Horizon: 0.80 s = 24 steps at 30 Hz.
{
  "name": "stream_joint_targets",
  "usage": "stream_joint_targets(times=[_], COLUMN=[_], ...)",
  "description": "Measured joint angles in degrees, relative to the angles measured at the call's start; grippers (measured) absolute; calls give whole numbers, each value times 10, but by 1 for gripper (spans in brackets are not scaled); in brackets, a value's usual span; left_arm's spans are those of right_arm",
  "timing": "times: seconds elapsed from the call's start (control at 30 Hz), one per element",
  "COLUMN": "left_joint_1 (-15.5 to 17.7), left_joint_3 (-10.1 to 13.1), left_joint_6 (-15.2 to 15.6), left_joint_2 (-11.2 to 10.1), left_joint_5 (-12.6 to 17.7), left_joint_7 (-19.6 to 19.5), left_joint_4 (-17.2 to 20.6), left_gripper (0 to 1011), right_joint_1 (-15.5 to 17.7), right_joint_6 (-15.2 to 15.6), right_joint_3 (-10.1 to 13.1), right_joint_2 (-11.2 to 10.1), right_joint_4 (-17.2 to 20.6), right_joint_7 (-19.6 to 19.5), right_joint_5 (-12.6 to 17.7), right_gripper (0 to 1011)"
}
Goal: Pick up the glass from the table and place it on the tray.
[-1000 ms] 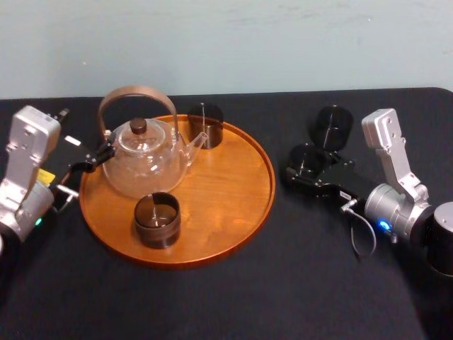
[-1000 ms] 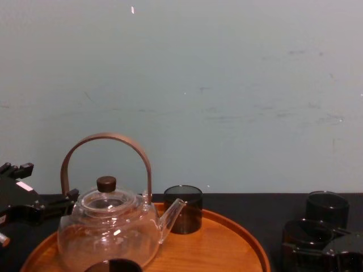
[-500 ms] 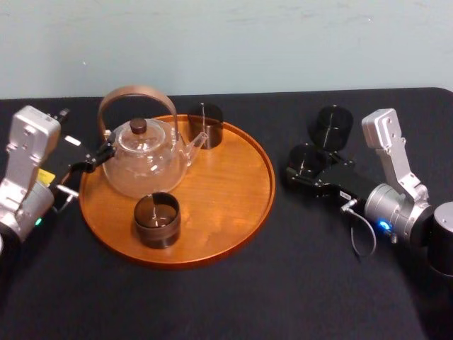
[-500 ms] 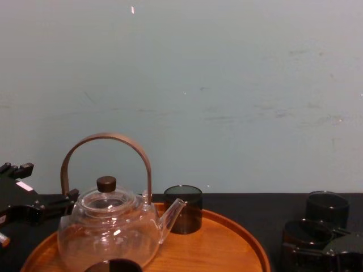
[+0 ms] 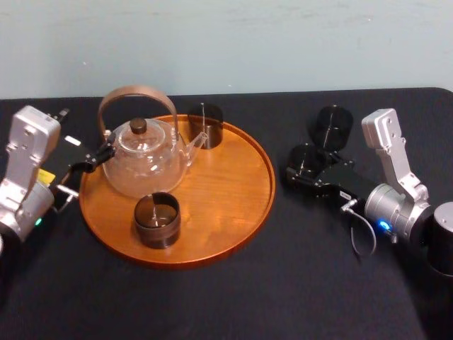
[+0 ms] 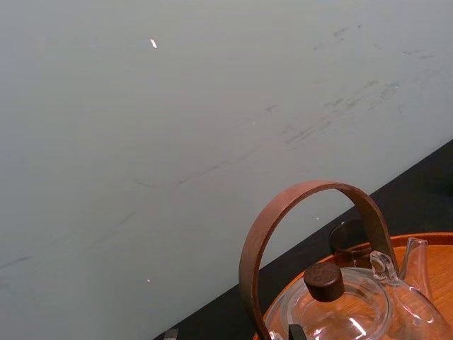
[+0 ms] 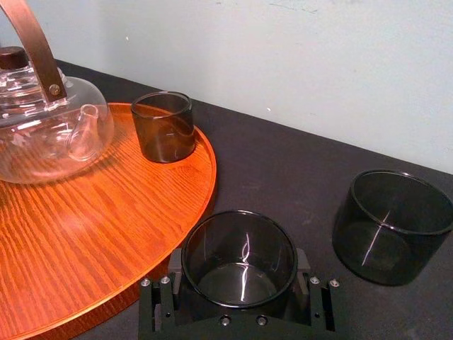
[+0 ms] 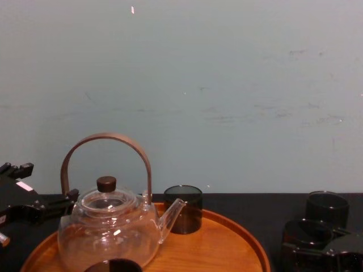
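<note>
- Glass [image 7: 239, 258]: upright on the tabletop [image 5: 283, 283], just off the tray [image 5: 233, 191] at its 3 o'clock, clear of the rim.
- Gripped by the right end effector [image 7: 239, 278], with fingers [image 7: 174, 273] pressed to opposite sides of the wall; clamped, by the look of it.
- Step in hand, as a judgement: grasp made, lift not yet begun.
- Next move: calls for a straight lift high enough to clear the raised rim, a carry toward 9 o'clock, then a gentle set-down on the bare wood at the tray's 3 to 5 o'clock.
- Worth minding: a second glass [image 5: 333, 124] on the tabletop at 1 o'clock of the gripped one, near but apart.
- Already on the tray: teapot [image 5: 144, 159] at 10 o'clock, a dark glass [image 5: 205, 124] at 12, another [image 5: 157, 219] at 7.
- Left end effector [image 5: 90, 161]: parked at the tray's 9 o'clock edge, beside the teapot.
- Right wrist view: shows finger contact and the gap to the rim. Head view: hides that contact, but lays out the free space on the tray.
</note>
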<state>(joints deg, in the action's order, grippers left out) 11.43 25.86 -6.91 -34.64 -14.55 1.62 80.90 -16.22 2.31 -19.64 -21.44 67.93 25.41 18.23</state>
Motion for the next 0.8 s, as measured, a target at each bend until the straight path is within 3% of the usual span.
stream_joint_targets(times=[0.8], left_joint_1=[0], left_joint_3=[0], left_joint_6=[0], left_joint_2=[0], left_joint_5=[0], left_joint_7=[0], left_joint_4=[0], left_gripper=[1010], right_joint_1=[-5], right_joint_6=[7], right_joint_3=[0], right_joint_2=[-2], right_joint_4=[-3], right_joint_7=[14], right_joint_5=[8], right_gripper=[903])
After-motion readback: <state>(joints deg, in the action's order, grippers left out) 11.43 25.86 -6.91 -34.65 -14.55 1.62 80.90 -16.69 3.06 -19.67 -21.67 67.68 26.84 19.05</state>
